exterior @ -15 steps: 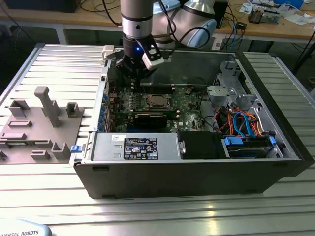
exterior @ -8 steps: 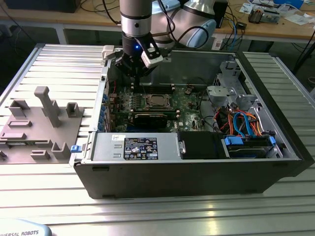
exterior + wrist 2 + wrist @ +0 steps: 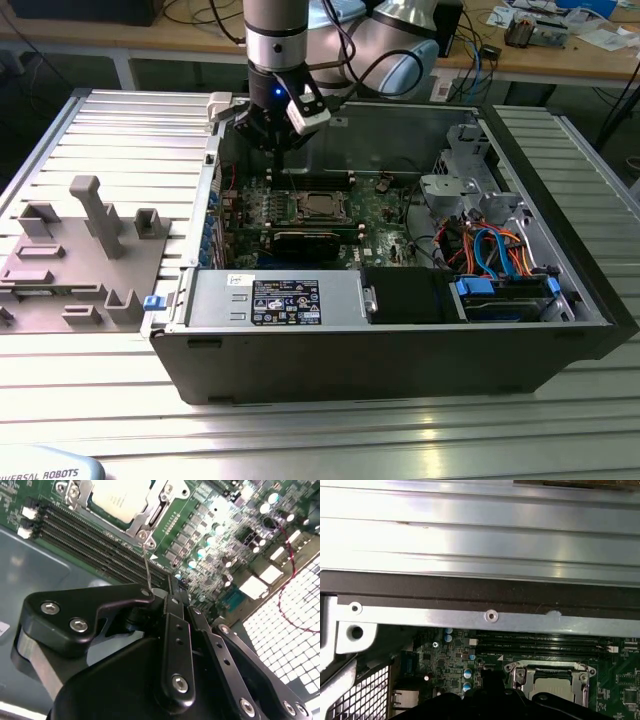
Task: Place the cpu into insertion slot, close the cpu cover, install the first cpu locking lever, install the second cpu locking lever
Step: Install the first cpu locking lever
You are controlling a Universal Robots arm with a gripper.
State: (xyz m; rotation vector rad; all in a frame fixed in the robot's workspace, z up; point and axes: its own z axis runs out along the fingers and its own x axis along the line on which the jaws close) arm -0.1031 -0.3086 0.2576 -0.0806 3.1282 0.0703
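The black robot gripper (image 3: 277,135) hovers above the green circuit board, fingers closed on nothing, while the silver-grey square cpu (image 3: 121,497) sits socketed under its closed silvery metal frame cover (image 3: 159,511), so lever latching seems underway, demanding precise hooking.

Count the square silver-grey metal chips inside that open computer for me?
1. The square silver-grey cpu sits in the shiny-rimmed insertion slot on the green circuit board, framed by the thin silvery cpu cover. Other parts could hide more.
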